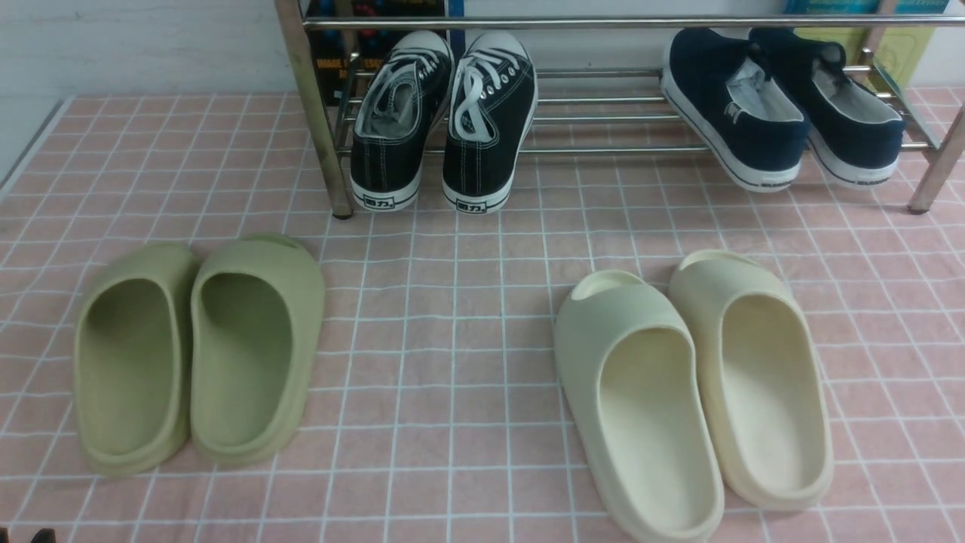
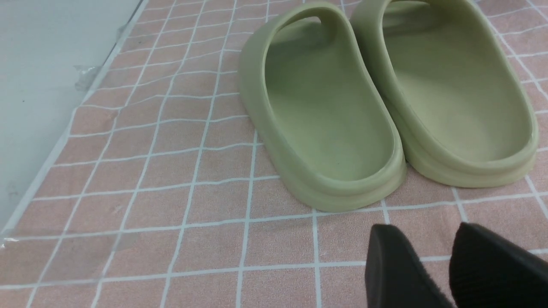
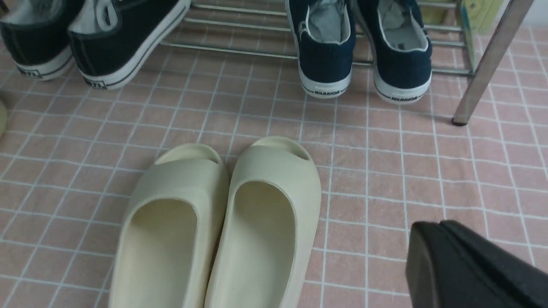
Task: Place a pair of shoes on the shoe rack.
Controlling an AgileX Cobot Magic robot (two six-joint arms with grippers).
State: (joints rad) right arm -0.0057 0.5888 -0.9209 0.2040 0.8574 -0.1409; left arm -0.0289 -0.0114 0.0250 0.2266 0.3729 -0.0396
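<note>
Your left gripper (image 2: 428, 239) hangs low behind the green slides (image 2: 325, 128), jaws apart; right gripper (image 3: 432, 252) raised beside the cream slides (image 3: 257, 222), jaws together, empty. Navy slip-ons (image 1: 754, 128) sit on the shoe rack (image 1: 315, 113) bottom bars, right end

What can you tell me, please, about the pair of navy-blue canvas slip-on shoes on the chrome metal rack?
The pair of navy-blue canvas slip-on shoes has white rubber soles with a dark stripe, light grey lining, no laces and a small white side tag; the heel strips read WARRIOR. Both sit sole down, side by side, heels towards the robot and slightly apart. They rest on the thin bars of the chrome metal rack, at the right end of its lower shelf, heels past the front bar.
</note>
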